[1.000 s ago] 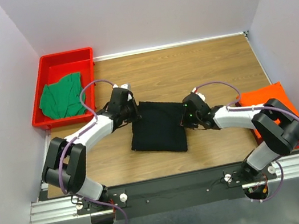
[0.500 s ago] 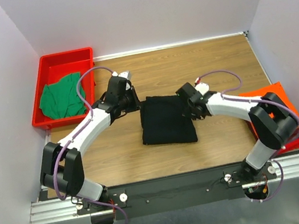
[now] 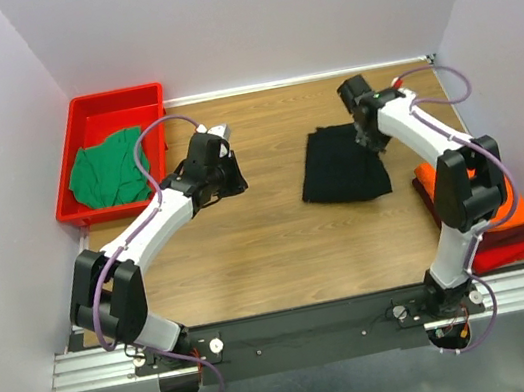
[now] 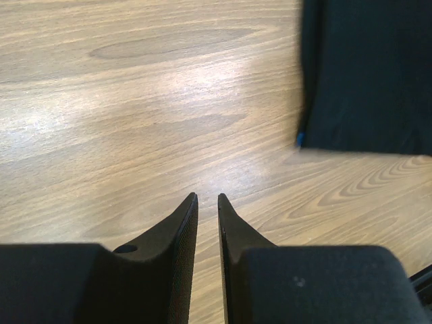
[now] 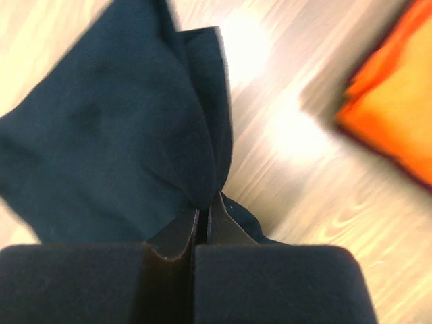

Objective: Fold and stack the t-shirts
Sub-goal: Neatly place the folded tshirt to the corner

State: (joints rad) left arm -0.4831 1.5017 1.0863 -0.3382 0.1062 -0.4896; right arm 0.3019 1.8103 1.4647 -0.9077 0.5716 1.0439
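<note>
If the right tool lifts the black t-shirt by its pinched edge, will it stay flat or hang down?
It would probably hang limp: the black t-shirt gathers into soft folds where the right tool pinches it. It likely slides easily on the smooth-looking wooden table.

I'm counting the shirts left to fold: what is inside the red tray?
A crumpled green t-shirt lies in the red tray, filling its near part; the far part shows bare red floor. Anything beneath the shirt is covered and cannot be seen.

Soft, even light overhead; glare streaks the table (image 4: 223,88) below my left wrist. My right view smears: black shirt (image 5: 101,135) blurry, orange shirt (image 5: 398,101) overexposed.
</note>
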